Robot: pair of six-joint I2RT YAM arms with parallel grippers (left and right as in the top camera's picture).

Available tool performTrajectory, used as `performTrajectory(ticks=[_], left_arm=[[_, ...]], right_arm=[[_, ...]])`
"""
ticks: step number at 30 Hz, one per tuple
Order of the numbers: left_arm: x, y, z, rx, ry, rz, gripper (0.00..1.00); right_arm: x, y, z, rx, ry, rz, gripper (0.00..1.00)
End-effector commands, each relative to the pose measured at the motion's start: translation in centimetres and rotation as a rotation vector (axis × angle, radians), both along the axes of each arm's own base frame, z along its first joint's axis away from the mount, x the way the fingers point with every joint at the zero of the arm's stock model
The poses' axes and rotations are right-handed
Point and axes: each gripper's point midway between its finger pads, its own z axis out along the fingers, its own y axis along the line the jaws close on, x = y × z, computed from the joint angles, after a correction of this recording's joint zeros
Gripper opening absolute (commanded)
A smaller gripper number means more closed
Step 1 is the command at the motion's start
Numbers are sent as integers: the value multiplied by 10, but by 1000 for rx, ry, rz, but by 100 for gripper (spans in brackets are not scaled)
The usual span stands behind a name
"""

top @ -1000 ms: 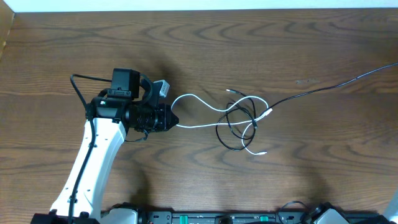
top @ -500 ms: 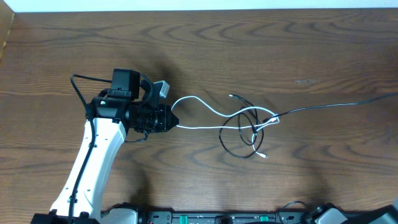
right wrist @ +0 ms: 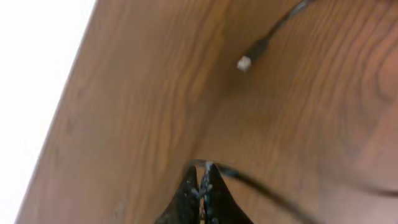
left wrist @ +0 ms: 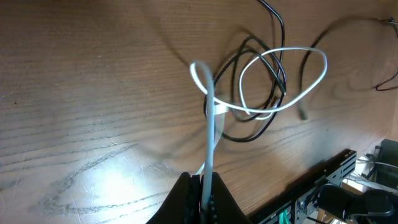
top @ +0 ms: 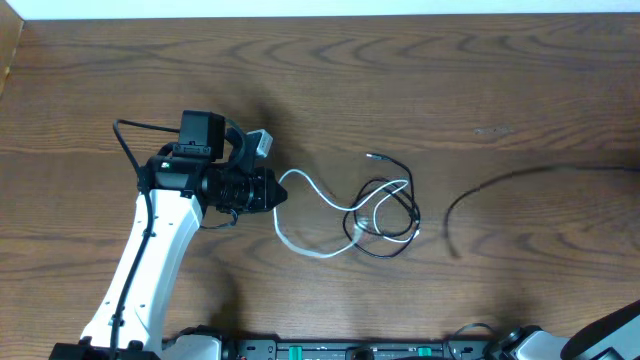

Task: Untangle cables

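Observation:
My left gripper (top: 277,192) is shut on the middle of the white cable (top: 318,188). In the left wrist view the white cable (left wrist: 210,143) runs from the jaws (left wrist: 200,183) out to a loop. It is still interlaced with a looped black cable (top: 410,195) at the table's middle, also seen from the left wrist (left wrist: 249,137). A second black cord (top: 520,172) lies apart to the right and curves toward the right edge. My right gripper (right wrist: 202,169) is out of the overhead view. It is shut on a thin black cord (right wrist: 267,186), and a small plug end (right wrist: 244,62) lies beyond it.
The table is dark wood (top: 450,80), with a white strip along its far edge. The white left arm (top: 150,260) crosses the front left. Arm bases and hardware sit along the front edge (top: 350,350).
The black cord running to the right has slid out of the tangle and now lies separate. The white cable has gone slack, and the tangle has shifted left. The left arm has stayed put.

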Motion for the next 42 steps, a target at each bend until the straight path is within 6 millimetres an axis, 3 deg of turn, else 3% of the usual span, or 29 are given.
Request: performTrajectory(ticks=[1, 6, 10, 12, 15, 18, 20, 25, 29, 34, 38, 42], left_arm=[[-2, 1, 0, 9, -6, -3, 8], [-2, 1, 0, 9, -7, -4, 8], [-2, 1, 0, 9, -7, -4, 8], [-2, 1, 0, 9, -7, -4, 8], [-2, 1, 0, 9, -7, -4, 8], [-2, 1, 0, 9, -7, -4, 8], [-2, 1, 0, 9, -7, -4, 8], [-2, 1, 0, 9, -7, -4, 8], [-2, 1, 0, 9, -7, -4, 8], [-1, 1, 0, 9, -8, -4, 8], [-1, 1, 0, 10, -8, -4, 8], [-1, 1, 0, 10, -8, -4, 8]], right_arm=[[20, -6, 58, -165, -26, 138, 1], [25, -9, 124, -223, -55, 154, 1], [26, -2, 142, -211, -74, 177, 1], [26, 11, 134, -150, -68, 214, 6], [20, 39, 106, -55, 8, 294, 12], [16, 71, 78, 27, 99, 385, 30], [15, 94, 60, 77, 155, 453, 47], [15, 158, 19, 152, 288, 685, 59], [6, 206, -16, 159, 403, 893, 62], [-13, 234, -64, 120, 617, 990, 59], [-21, 265, -83, 132, 686, 1091, 59], [-29, 277, -97, 75, 781, 1153, 59]])
